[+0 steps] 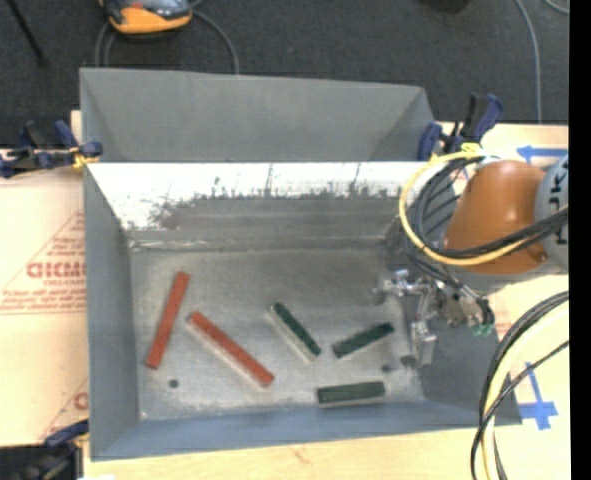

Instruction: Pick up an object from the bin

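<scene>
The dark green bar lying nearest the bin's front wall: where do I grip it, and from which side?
I'd take the dark green bar at its middle, across its narrow width, coming straight down from above. It lies flat, roughly parallel to the front wall and close to it, so a sideways approach looks cramped. The pincer hangs to its right.

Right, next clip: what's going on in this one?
A KUKA arm reaches into the grey metal bin from the right, its end effector down at the bin's right side. Closest to it is a slanted dark green bar, just to its left. A second green bar lies mid-bin, a third green bar by the near wall, and two red bars at the left. All five rest on the floor; none is lifted.
</scene>
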### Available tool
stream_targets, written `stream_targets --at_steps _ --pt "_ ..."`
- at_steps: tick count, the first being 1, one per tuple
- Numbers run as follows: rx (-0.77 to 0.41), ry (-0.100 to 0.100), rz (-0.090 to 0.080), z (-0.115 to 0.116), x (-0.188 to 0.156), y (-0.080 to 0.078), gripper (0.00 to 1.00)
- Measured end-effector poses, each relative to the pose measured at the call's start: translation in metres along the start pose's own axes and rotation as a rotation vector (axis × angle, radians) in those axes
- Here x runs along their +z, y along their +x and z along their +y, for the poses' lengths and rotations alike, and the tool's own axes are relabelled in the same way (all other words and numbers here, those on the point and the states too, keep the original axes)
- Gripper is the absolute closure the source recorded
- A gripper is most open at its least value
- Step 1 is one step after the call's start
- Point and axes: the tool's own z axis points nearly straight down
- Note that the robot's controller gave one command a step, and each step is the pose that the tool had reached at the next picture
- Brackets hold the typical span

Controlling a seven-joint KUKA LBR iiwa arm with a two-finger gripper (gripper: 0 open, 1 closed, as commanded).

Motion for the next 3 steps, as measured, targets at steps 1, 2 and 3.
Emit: stream_targets --at_steps 1,2,3 --pt "-0.133 0.001 -0.001 0.036 0.024 -0.012 1.0" --pt "-0.133 0.001 -0.001 0.036 0.024 -0.012 1.0" --pt "-0.124 -0.001 0.0 0.047 -0.118 -0.033 1.0"
